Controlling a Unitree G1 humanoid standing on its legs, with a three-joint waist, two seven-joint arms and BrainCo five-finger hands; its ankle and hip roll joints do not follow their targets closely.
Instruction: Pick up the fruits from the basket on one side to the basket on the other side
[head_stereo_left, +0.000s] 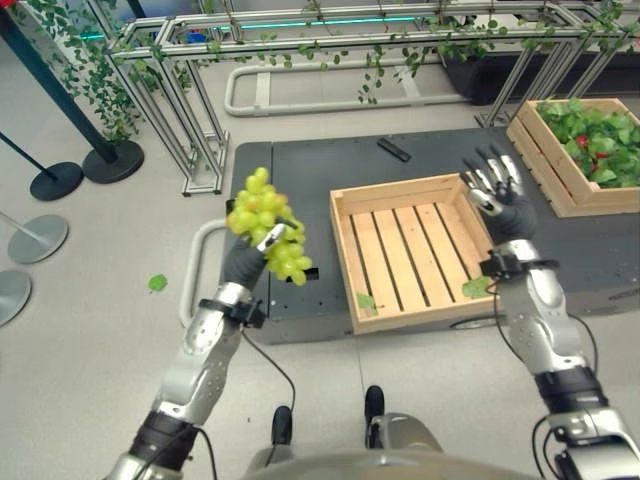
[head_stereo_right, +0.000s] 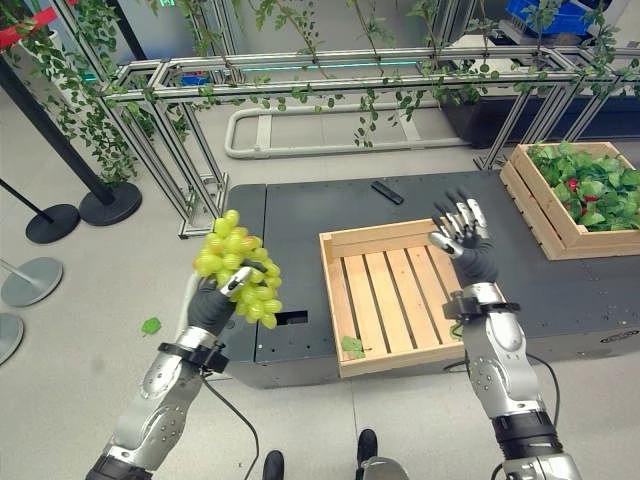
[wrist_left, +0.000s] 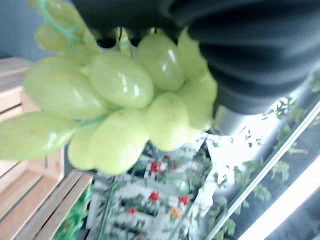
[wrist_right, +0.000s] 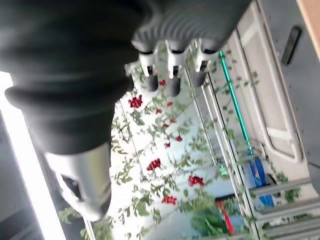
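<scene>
Slatted crate (head_stereo_left: 410, 250) sits mid-tabletop (head_stereo_left: 300, 165); leaf-filled crate (head_stereo_left: 585, 150) to its right; remote (head_stereo_left: 393, 149) behind; grape bunch (head_stereo_left: 268, 225) left of crate, off the tabletop edge.

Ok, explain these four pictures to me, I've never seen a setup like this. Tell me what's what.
This is a humanoid robot with two arms. Two pictures come from cameras in its head, looking down; the other two sit on its wrists, looking along each hand. The left hand grips a bunch of green grapes, raised beside a dark platform. The right hand hovers open over an empty wooden crate on that platform. A second crate, with leaves and something red in it, stands at the far right.
</scene>
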